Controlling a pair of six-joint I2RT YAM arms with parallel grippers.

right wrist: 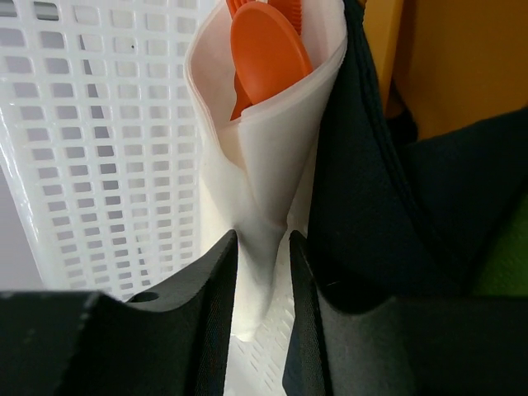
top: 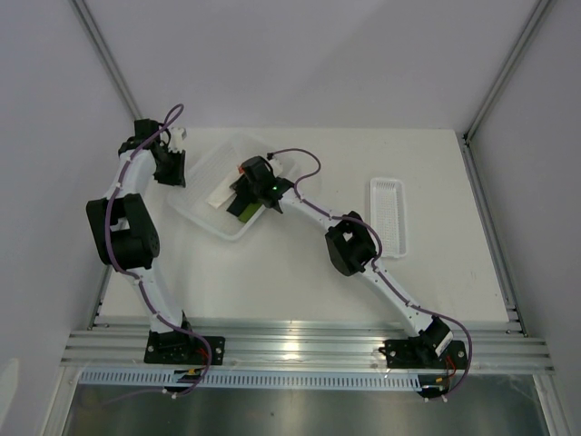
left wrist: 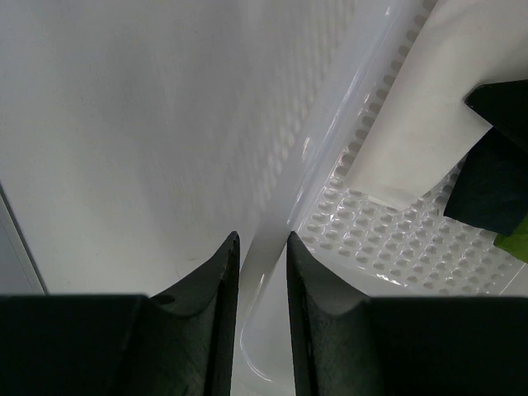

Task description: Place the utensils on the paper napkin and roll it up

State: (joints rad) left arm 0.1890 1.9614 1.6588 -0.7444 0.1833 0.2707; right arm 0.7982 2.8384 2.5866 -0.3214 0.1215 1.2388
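Observation:
The paper napkin (right wrist: 264,165) is rolled into a white cone and lies on the perforated floor of the translucent bin (top: 211,154). The utensils sit inside it: an orange spoon (right wrist: 268,54) and a fork tip (right wrist: 293,10) poke out of its wide far end. My right gripper (right wrist: 262,247) straddles the roll's narrow end with its jaws open, and a slit shows beside the right finger. From above, the napkin (top: 221,193) is a white strip beside that gripper (top: 236,202). My left gripper (left wrist: 262,243) is shut on the bin's left rim (left wrist: 272,247).
A narrow ribbed white tray (top: 388,213) lies at the right of the table. In the left wrist view the napkin (left wrist: 412,115) and dark and green cloths lie at the bin's far side. A dark mass (right wrist: 371,181) stands close to the roll's right.

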